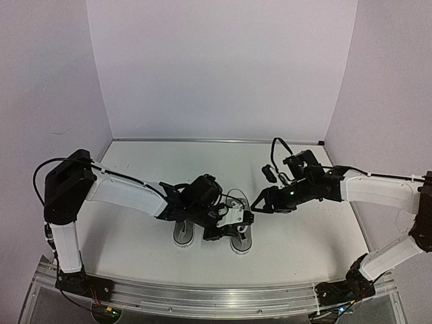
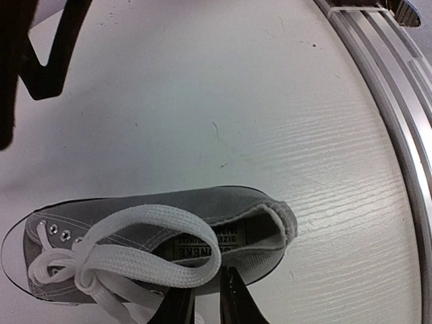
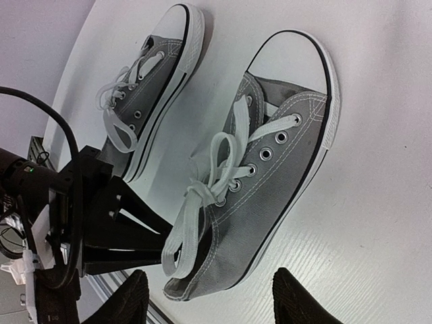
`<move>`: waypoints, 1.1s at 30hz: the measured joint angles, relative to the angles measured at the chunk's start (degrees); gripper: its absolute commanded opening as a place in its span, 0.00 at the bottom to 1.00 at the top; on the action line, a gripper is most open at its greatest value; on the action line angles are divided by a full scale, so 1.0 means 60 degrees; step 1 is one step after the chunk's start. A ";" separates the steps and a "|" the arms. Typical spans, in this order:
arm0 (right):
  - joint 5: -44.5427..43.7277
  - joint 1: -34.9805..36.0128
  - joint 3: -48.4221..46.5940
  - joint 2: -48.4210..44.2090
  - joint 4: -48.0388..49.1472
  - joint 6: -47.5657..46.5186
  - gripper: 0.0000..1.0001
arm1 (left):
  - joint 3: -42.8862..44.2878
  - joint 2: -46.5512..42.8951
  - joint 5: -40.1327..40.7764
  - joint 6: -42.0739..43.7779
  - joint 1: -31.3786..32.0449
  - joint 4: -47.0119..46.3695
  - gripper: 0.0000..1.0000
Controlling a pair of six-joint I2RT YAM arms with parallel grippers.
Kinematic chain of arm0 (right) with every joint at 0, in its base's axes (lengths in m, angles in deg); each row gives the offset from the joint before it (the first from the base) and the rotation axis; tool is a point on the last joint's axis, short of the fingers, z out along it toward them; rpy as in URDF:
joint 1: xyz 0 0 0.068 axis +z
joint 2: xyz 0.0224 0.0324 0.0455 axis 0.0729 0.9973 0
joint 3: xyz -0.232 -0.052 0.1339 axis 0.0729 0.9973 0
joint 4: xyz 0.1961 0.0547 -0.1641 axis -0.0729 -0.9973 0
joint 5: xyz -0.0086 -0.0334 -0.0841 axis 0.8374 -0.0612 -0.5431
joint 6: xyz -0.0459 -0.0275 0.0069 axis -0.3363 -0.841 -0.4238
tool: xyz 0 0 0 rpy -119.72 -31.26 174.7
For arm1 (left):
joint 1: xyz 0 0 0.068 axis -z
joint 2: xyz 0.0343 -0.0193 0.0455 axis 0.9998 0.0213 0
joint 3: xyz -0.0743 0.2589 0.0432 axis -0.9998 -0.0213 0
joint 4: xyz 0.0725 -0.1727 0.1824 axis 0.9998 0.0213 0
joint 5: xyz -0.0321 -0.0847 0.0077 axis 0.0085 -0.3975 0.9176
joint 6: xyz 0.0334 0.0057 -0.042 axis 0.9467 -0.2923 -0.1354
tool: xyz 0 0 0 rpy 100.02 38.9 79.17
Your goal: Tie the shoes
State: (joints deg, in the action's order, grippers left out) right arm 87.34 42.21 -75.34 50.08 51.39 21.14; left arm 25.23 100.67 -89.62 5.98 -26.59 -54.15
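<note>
Two small grey shoes with white laces lie on the white table. In the top view one shoe (image 1: 183,233) is on the left and the other (image 1: 241,241) on the right. The right wrist view shows the near shoe (image 3: 283,175) with a tied knot and a long lace loop (image 3: 177,233), and the far shoe (image 3: 162,74) with loose laces. My left gripper (image 1: 229,226) (image 2: 208,291) is nearly shut at the end of that lace loop (image 2: 135,219), over the shoe's heel opening (image 2: 263,233). My right gripper (image 1: 258,202) (image 3: 214,304) is open wide and empty, just right of the shoe.
An aluminium rail (image 1: 216,297) (image 2: 398,101) runs along the table's near edge, close to the shoes' heels. White walls enclose the table on the left, back and right. Both arms reach inward and meet over the shoes.
</note>
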 measured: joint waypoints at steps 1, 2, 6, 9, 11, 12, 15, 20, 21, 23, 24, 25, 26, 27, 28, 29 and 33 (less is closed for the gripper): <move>0.0006 -0.0015 0.0020 -0.0043 -0.0004 0.0000 0.60 | 0.0057 0.0000 0.0000 0.0000 0.0000 -0.0043 0.16; 0.0009 -0.0029 0.0043 -0.0082 -0.0007 0.0004 0.60 | 0.0132 0.0003 0.0000 0.0000 0.0000 -0.0070 0.17; 0.0049 -0.0085 0.0119 -0.0194 -0.0007 0.0016 0.62 | 0.0773 0.0289 0.0000 -0.0007 0.0000 -0.0169 0.17; 0.0082 -0.0093 0.0157 -0.0214 0.0001 0.0042 0.62 | 0.1290 0.0735 -0.0007 -0.0011 0.0000 -0.0317 0.18; 0.0090 -0.0109 0.0205 -0.0218 0.0013 0.0044 0.61 | 0.1539 0.1000 -0.0017 -0.0009 0.0000 -0.0306 0.18; 0.0095 -0.0113 0.0260 -0.0215 0.0026 0.0044 0.61 | 0.1650 0.1124 -0.0028 -0.0007 0.0000 -0.0305 0.19; 0.0127 -0.0139 0.0505 -0.0214 0.0144 0.0103 0.59 | 0.1781 0.1353 -0.0076 -0.0003 0.0000 -0.0300 0.19; 0.0372 -0.0147 0.0841 0.0149 0.0622 0.0206 0.54 | 0.1783 0.1417 -0.0080 -0.0004 0.0000 -0.0226 0.21; 0.0422 -0.0147 0.0876 0.0286 0.0742 0.0224 0.53 | 0.1783 0.1417 -0.0080 -0.0005 0.0000 -0.0220 0.21; 0.0470 -0.0147 0.0918 0.0494 0.0892 0.0255 0.51 | 0.1783 0.1417 -0.0076 -0.0008 0.0000 -0.0185 0.22; 0.0480 -0.0147 0.0931 0.0591 0.0979 0.0267 0.51 | 0.1783 0.1417 -0.0076 -0.0005 0.0000 -0.0196 0.22; 0.0488 -0.0147 0.0939 0.0672 0.1055 0.0280 0.50 | 0.1783 0.1417 -0.0076 -0.0004 0.0000 -0.0208 0.23; 0.0494 -0.0147 0.0941 0.0727 0.1114 0.0287 0.49 | 0.1783 0.1417 -0.0076 -0.0004 0.0000 -0.0214 0.24; 0.0500 -0.0147 0.0941 0.0775 0.1178 0.0288 0.47 | 0.1783 0.1417 -0.0076 -0.0004 0.0000 -0.0213 0.25; 0.0498 -0.0147 0.0941 0.0808 0.1235 0.0293 0.46 | 0.1783 0.1417 -0.0077 -0.0005 0.0000 -0.0215 0.27; 0.0488 -0.0147 0.0941 0.0835 0.1275 0.0285 0.43 | 0.1783 0.1416 -0.0080 -0.0004 0.0000 -0.0217 0.31; 0.0432 -0.0147 0.0941 0.1038 0.1440 0.0247 0.34 | 0.1635 0.1253 -0.0083 -0.0026 0.0000 -0.0125 0.41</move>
State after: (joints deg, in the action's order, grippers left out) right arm 89.93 41.33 -69.69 56.31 60.03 22.62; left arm 35.04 108.19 -90.12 5.82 -26.59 -54.90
